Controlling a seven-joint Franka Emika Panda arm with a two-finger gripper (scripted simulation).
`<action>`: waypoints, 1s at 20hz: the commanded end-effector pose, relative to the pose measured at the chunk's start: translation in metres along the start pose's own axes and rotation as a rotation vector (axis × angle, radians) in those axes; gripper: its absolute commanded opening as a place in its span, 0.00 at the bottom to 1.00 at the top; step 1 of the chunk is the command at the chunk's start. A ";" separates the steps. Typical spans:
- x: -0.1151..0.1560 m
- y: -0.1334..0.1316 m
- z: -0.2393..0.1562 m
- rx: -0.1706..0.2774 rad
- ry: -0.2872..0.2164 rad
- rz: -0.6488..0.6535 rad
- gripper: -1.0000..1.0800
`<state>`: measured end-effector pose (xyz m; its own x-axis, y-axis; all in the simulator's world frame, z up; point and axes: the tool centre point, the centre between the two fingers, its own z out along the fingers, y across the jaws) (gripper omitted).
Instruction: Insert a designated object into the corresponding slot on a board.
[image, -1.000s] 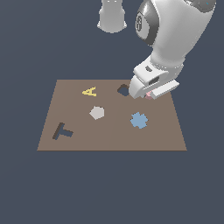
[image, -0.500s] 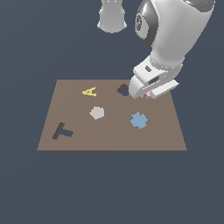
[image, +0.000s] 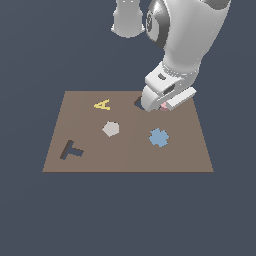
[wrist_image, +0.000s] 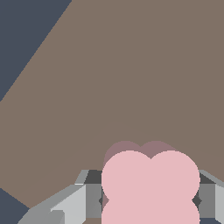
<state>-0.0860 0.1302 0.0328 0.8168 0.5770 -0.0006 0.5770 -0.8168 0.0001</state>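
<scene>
Pincer (wrist_image: 150, 202) clenched on pink block (wrist_image: 150, 186); slot (image: 138, 102) sits just beside the pincer, toward the yellow A (image: 102, 104); short sideways shift over board (image: 125, 155) needed.

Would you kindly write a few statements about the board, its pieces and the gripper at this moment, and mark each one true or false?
1. The pink block sits between the fingers of the gripper. True.
2. The grey pentagon lies at the exterior view's right of the light blue piece. False: it lies to that piece's left.
3. The gripper hangs over the dark T. False: it is at the board's far side, near the dark slot, well away from the T.
4. The yellow A lies flat on the board, free of the arm. True.
5. The pink block is round and smooth-edged. False: its outline is lobed, like a flower.
</scene>
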 end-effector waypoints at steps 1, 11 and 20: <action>-0.008 0.006 -0.001 0.000 0.000 -0.038 0.00; -0.039 0.038 -0.005 -0.001 0.000 -0.216 0.00; -0.050 0.056 -0.007 0.000 0.000 -0.301 0.00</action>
<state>-0.0950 0.0575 0.0399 0.6186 0.7857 -0.0009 0.7857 -0.6186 0.0002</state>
